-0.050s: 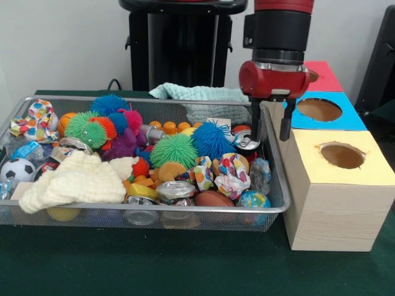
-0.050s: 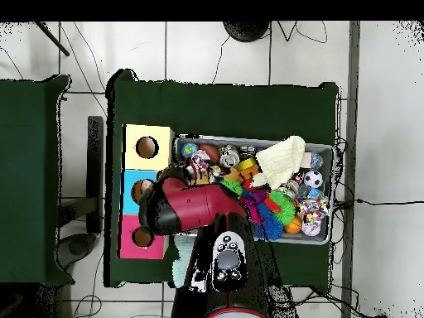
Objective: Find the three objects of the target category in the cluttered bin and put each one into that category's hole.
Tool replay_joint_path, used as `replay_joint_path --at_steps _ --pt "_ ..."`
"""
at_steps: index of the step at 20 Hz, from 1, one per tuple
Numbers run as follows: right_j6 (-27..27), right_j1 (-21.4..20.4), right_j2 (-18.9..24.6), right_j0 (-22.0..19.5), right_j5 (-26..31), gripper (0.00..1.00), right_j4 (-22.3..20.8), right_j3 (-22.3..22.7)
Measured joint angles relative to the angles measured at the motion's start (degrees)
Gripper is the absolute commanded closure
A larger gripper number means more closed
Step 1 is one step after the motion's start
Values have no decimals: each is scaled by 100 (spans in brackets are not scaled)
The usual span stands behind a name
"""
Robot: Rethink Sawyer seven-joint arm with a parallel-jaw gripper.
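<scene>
A wire mesh bin (image 1: 281, 206) holds a heap of toys, cloths and crushed cans. My gripper (image 1: 270, 137) hangs open over the bin's right end, its two fingers astride the bin's right wall, with nothing between them. A crushed can (image 1: 246, 143) lies right beside the left finger (image 1: 255, 126). More crushed cans lie at the front (image 1: 175, 190) and at the left (image 1: 75, 143). To the right of the bin stand wooden boxes with round holes: yellow (image 1: 342, 155), blue (image 1: 319, 110) and red (image 1: 326, 75). In the overhead view the red arm (image 2: 195, 209) hides the gripper.
Spiky rubber balls in green (image 1: 174, 150) and blue (image 1: 212, 139), a cream knitted cloth (image 1: 74, 179), a small football (image 1: 17, 169) and a globe ball (image 1: 253, 200) crowd the bin. A mint cloth (image 1: 197, 92) lies behind it. The bin (image 2: 331, 192) sits on a green table.
</scene>
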Motion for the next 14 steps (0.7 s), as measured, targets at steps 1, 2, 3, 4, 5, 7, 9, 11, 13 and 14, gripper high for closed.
replay_joint_path --at_steps 1,2,3,4,5,7,9,11,13,14 --pt "0 -11 39 -19 -29 0 -1 8" --pt "0 -19 69 -53 -55 0 -1 22" --pt "0 -28 99 -105 -94 0 -2 46" --pt "0 -31 106 -125 -114 0 -1 57" --pt "0 -32 74 -133 -162 0 -1 67" --pt "0 -34 4 -83 -171 0 1 67" --pt "0 -34 -140 50 -170 0 -1 68" --pt "0 -35 -256 188 -170 0 -1 68" --pt "0 -35 -294 242 -171 0 1 68" --pt "0 -35 -321 286 -170 0 1 68"
